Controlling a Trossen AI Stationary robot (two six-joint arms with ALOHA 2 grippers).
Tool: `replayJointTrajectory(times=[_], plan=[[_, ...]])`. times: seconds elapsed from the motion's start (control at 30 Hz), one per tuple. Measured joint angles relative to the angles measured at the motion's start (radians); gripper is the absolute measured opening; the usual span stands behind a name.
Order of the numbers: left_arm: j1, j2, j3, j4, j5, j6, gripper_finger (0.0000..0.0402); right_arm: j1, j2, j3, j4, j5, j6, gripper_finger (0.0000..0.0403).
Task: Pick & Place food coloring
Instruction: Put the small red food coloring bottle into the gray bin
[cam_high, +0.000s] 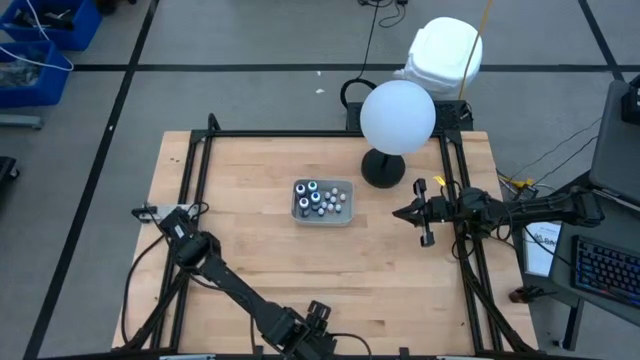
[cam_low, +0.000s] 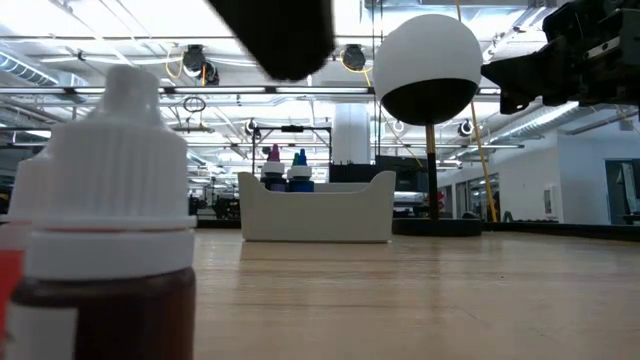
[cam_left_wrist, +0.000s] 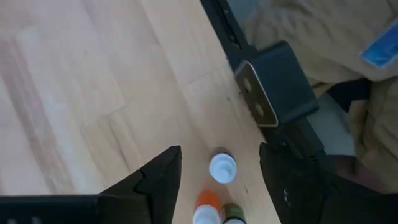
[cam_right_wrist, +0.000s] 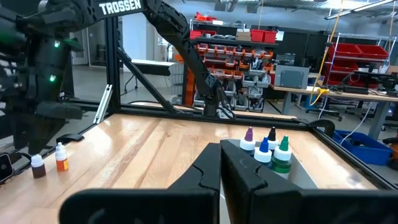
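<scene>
The food coloring shows in two places. Several tiny bottles stand upright in the grey tray (cam_high: 322, 201) at mid-table, also seen in the low view as the tray (cam_low: 315, 208) and in the right wrist view as bottles (cam_right_wrist: 267, 149). A few more stand on the wood by the near edge: a white-capped one (cam_left_wrist: 222, 168), an orange one (cam_left_wrist: 208, 199) and a green one (cam_left_wrist: 233, 214). My left gripper (cam_left_wrist: 219, 149) is open above these, pointing down, with one finger on either side of the white-capped bottle and not touching it. My right gripper (cam_high: 415, 212) is shut and hangs right of the tray.
A white globe on a black stand (cam_high: 397, 118) stands behind and to the right of the tray. A black camera block (cam_left_wrist: 277, 93) sits at the near edge beside the loose bottles; one dark-filled bottle (cam_low: 110, 220) looms right before it. Black frame rails (cam_high: 460, 250) border the table.
</scene>
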Motion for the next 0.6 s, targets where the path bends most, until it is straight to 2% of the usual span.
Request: replayJointTrajectory(times=[0.6], plan=[[0.002,0.032,-0.002,0.014,0.049,0.025,0.0218,0.000,0.001,0.000,0.006,0.000,0.000,0.0000]])
